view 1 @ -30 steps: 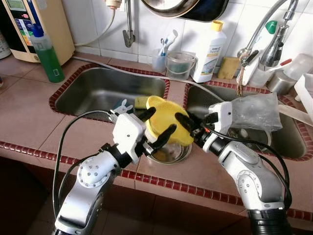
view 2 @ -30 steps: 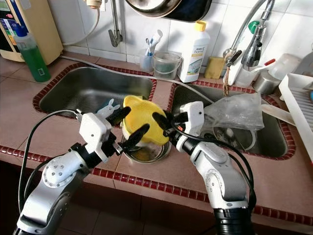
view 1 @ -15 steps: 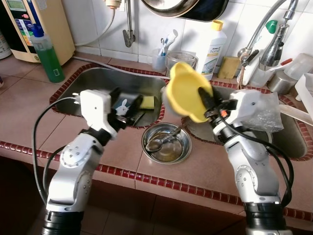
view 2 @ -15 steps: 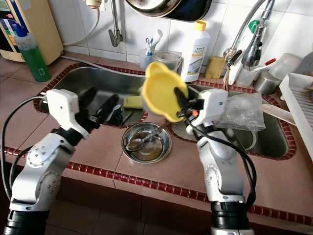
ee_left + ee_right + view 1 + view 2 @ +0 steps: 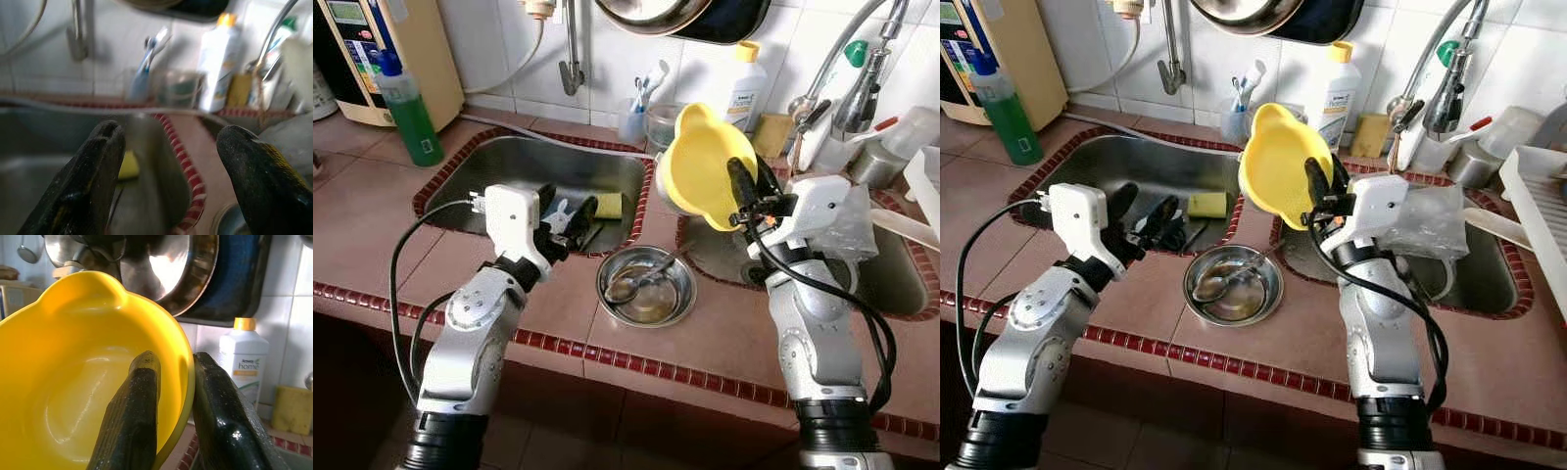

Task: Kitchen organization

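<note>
A yellow plastic bowl (image 5: 695, 166) is held up in the air above the tiled divider between the two sinks, tilted on its side. My right gripper (image 5: 749, 186) is shut on its rim (image 5: 183, 382), one finger inside and one outside. Below on the counter sits a steel bowl (image 5: 646, 286) with a spoon (image 5: 631, 284) in it. My left gripper (image 5: 566, 213) hangs open over the front edge of the left sink (image 5: 499, 171), nothing between its fingers (image 5: 98, 171).
A yellow sponge (image 5: 608, 205) lies in the left sink. A plastic bag (image 5: 862, 220) lies over the right sink. A green bottle (image 5: 408, 98), a white detergent bottle (image 5: 744, 83), a toothbrush cup (image 5: 631, 117) and a tap (image 5: 847, 69) line the back. A dish rack (image 5: 1542, 215) stands at right.
My right gripper has carried the yellow bowl slightly further right and up. My left gripper has shifted a little to the right and stays open.
</note>
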### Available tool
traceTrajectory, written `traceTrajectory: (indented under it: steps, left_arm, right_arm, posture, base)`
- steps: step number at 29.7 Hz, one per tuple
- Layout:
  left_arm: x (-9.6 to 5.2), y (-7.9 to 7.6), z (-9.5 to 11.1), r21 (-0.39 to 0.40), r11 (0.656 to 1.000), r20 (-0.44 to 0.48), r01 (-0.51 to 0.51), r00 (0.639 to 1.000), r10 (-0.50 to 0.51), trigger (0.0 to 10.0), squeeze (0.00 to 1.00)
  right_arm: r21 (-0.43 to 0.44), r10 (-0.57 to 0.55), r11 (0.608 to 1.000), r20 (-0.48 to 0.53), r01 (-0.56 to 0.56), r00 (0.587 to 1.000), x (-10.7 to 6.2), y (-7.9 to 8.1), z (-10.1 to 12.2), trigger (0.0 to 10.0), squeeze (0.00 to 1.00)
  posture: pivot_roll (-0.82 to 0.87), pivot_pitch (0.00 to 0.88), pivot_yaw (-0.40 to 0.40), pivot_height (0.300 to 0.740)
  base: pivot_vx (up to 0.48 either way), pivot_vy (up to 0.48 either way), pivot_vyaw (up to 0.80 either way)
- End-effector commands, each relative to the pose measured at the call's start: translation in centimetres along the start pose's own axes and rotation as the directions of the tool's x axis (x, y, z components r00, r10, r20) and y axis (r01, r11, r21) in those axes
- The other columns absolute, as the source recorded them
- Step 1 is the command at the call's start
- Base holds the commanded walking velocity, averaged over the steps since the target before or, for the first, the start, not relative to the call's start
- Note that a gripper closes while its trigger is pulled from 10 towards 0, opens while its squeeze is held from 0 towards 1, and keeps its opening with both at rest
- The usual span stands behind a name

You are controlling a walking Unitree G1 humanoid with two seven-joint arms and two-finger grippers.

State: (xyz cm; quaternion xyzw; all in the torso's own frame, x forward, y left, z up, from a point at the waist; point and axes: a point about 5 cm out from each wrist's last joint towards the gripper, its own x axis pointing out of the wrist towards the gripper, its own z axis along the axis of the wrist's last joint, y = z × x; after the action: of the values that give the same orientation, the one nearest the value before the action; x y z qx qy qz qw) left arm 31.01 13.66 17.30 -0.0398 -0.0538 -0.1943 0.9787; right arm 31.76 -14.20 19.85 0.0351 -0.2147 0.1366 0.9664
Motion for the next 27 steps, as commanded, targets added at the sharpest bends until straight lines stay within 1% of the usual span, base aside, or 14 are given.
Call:
traceTrajectory:
  steps: [1,10,20,27]
  left_arm:
    - [0.3,0.0,-0.1,0.007,1.000,-0.016,-0.006,1.000,0.006,10.0,0.00]
    - [0.7,0.1,-0.3,0.016,1.000,-0.031,-0.023,0.999,0.023,10.0,0.00]
    - [0.6,0.1,-0.3,0.017,1.000,-0.045,-0.024,0.999,0.024,10.0,0.00]
    - [0.6,-0.1,-0.4,0.014,1.000,-0.051,-0.014,0.999,0.015,10.0,0.00]
  right_arm:
    - [-0.006,-0.007,1.000,0.007,0.007,1.000,-0.2,0.1,-0.2,10.0,0.00]
    - [-0.011,0.005,1.000,0.018,-0.005,1.000,-0.3,0.4,-0.2,10.0,0.00]
    - [-0.006,0.028,1.000,0.009,-0.028,1.000,-0.5,1.1,-0.5,10.0,0.00]
    - [-0.006,0.030,1.000,0.005,-0.030,1.000,-0.6,1.1,-0.6,10.0,0.00]
  posture:
    - [-0.05,0.006,-0.020,0.740]
    - [-0.05,0.000,-0.017,0.740]
    - [-0.04,0.007,-0.016,0.740]
    - [-0.04,0.008,-0.014,0.740]
  base:
    - [0.000,0.000,0.00]
    - [0.000,0.000,0.00]
    - [0.000,0.000,0.00]
    - [0.000,0.000,0.00]
